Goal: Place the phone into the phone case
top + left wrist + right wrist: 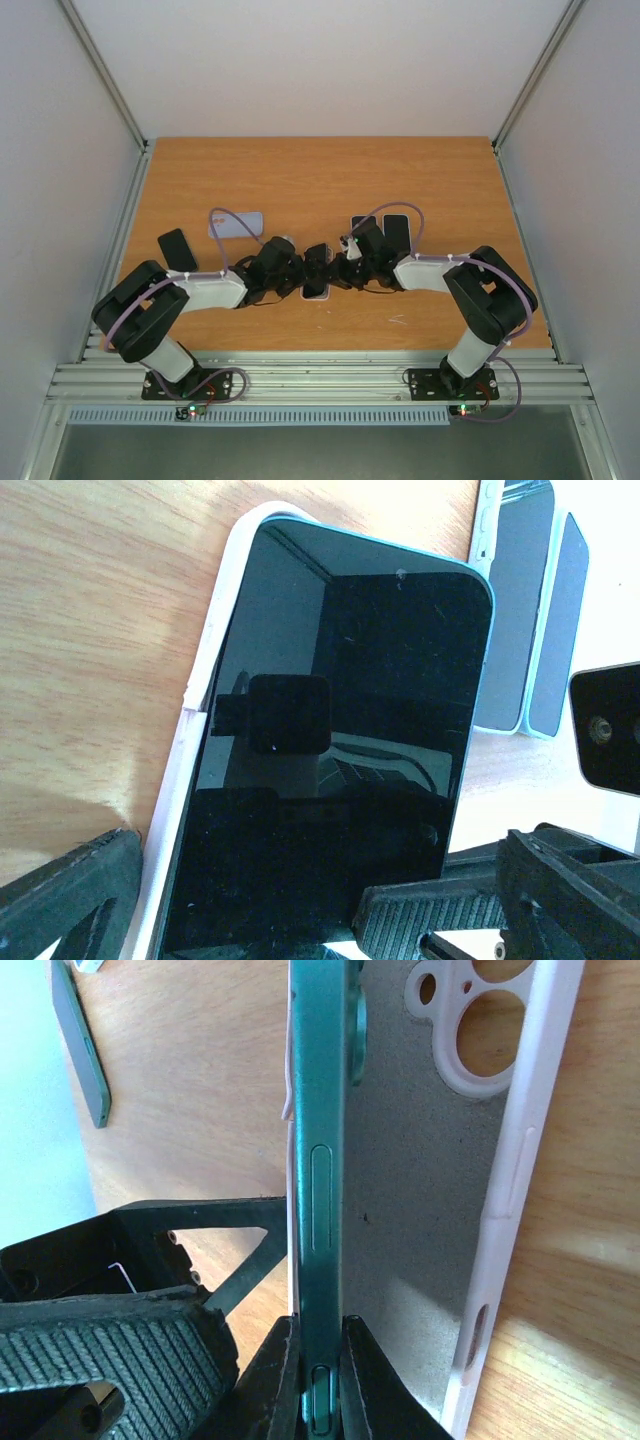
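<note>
We are looking at the phone, black glass with a teal rim, which is sitting at the phone case in the middle of the desk, where the two arms are meeting. The phone is tilting up from the pale case rather than lying flat in it, and the case's grey lining and camera cut-outs are showing bare beside it in the right wrist view. The right end effector is pinching the phone across its thin teal side, its fingers clamping close together on it. The left end effector is hanging with its fingers spread wide on either side of the phone and case, gripping nothing. Left of the phone case in the top view, a lavender slab and a black slab are lying flat on the desk, well apart from it.
</note>
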`<state>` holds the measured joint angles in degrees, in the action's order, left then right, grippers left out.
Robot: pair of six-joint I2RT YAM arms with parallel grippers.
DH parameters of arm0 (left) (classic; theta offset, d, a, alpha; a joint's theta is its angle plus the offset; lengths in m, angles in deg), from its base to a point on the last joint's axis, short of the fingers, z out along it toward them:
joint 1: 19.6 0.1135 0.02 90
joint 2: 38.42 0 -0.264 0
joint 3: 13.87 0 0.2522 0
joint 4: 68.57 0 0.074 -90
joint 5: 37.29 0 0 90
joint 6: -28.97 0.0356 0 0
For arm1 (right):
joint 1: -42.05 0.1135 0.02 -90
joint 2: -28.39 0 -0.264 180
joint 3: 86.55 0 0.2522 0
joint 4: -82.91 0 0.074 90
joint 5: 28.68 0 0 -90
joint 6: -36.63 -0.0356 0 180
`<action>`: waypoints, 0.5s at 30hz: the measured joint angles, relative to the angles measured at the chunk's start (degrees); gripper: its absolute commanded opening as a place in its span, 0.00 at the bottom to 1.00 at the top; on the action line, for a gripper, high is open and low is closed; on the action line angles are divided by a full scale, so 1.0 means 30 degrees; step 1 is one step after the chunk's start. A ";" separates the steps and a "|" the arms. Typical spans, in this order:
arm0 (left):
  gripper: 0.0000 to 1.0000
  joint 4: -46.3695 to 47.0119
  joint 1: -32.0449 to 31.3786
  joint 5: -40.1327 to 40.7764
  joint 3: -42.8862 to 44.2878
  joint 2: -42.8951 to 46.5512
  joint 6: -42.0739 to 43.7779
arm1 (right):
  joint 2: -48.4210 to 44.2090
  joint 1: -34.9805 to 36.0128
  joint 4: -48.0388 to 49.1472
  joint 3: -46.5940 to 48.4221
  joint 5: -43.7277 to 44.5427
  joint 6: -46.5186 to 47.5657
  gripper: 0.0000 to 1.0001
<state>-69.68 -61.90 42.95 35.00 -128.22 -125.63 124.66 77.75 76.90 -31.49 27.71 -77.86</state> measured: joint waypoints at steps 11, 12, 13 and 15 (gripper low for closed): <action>0.96 -0.0219 -0.1107 0.1290 -0.0219 0.0452 -0.1056 | -0.0204 -0.0525 -0.0947 -0.0087 -0.1078 0.0918 0.04; 0.96 -0.0299 -0.1209 0.1188 -0.0284 0.0619 -0.0976 | -0.0211 -0.0597 -0.1020 -0.0087 -0.1144 0.1005 0.05; 0.96 -0.0350 -0.1333 0.1137 -0.0335 0.0772 -0.0962 | -0.0197 -0.0692 -0.1027 -0.0080 -0.1253 0.1122 0.05; 0.96 -0.0532 -0.1698 0.0903 -0.0408 0.0954 -0.0634 | -0.0073 -0.0758 -0.0991 -0.0007 -0.1472 0.1275 0.05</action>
<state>-71.28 -67.00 45.66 33.78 -125.36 -127.53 124.44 75.48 73.93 -31.51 23.30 -74.03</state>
